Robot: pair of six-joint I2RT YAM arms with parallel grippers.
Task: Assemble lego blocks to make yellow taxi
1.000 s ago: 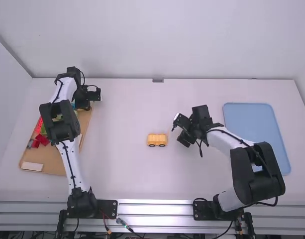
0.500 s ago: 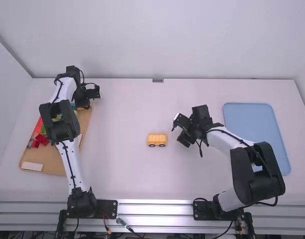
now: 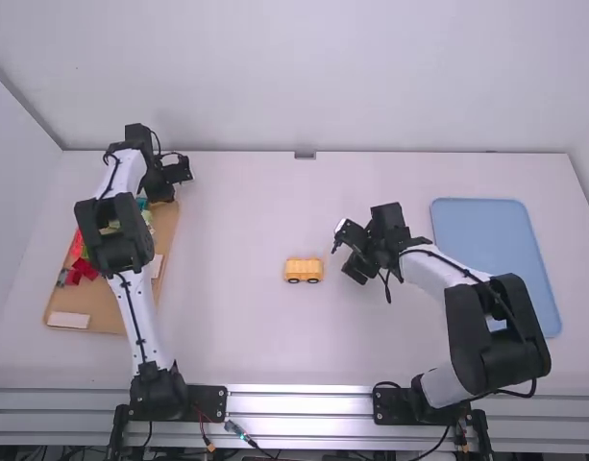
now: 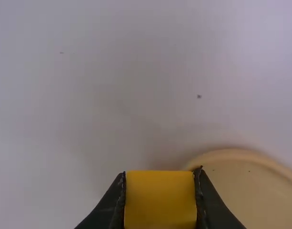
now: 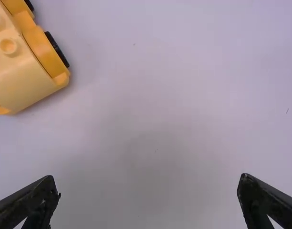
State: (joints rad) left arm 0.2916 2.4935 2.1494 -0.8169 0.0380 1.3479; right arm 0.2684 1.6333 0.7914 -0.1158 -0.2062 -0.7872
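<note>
Block (image 4: 160, 200), yellow, sits clamped between the fingers of the left gripper (image 3: 182, 170), near the far right corner of the tan tray (image 3: 102, 303); right gripper (image 3: 345, 254) stands released, fingers spread wide; yellow wheeled base (image 3: 304, 270) rests, studs upward, on the white table (image 3: 236, 336), just beside the right gripper; red blocks (image 3: 84, 270) lie on the tray.

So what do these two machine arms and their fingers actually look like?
The left arm and right arm match: white, tube-like sections between chunky black joints, with thin black cables along them. The fingers are black, tapering toward the tips.
</note>
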